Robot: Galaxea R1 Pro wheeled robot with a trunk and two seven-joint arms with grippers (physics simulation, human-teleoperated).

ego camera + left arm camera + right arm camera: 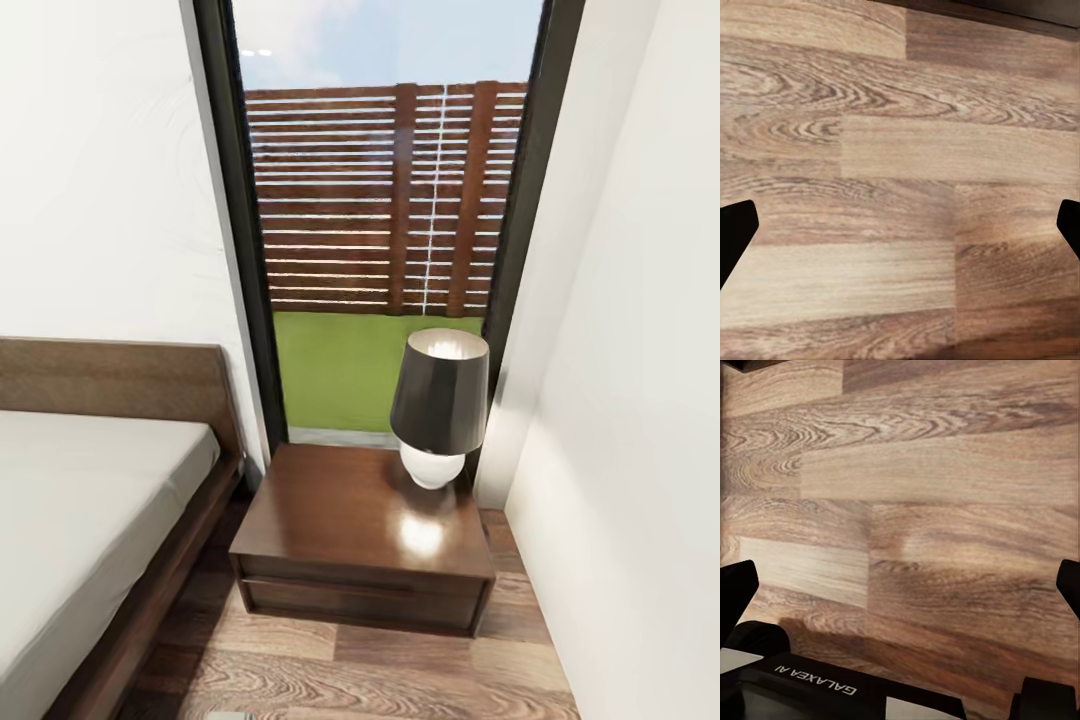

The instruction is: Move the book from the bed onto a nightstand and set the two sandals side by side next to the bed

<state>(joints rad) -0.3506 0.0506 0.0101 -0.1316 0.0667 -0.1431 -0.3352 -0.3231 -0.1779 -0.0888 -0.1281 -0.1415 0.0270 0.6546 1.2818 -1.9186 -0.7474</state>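
The head camera looked down on the nightstand (pixel 362 540), a low dark-brown cabinet with one drawer front, standing on the wood-plank floor (pixel 380 680) just beside the bed (pixel 90 500). On its top, toward the back corner farthest from the bed, stood a lamp (pixel 438 410) with a dark shade and a white round base; the rest of the top was bare and glossy. Behind it rose a tall black-framed window (pixel 385 200) showing a slatted wooden fence and green grass. The bed's dark headboard and pale mattress lay at the left of that view.

The left gripper (pixel 900 225) pointed straight at bare planks, its two dark fingertips (pixel 735 232) spread to opposite edges of the picture with nothing between them: released. A dark strip of furniture lay beyond it at the far edge.

The right gripper (pixel 900 585) likewise stood spread wide over bare floor, holding nothing. On the dark housing just behind its fingers (pixel 736 585) white lettering read "GALAXEA AI", seen upside down.
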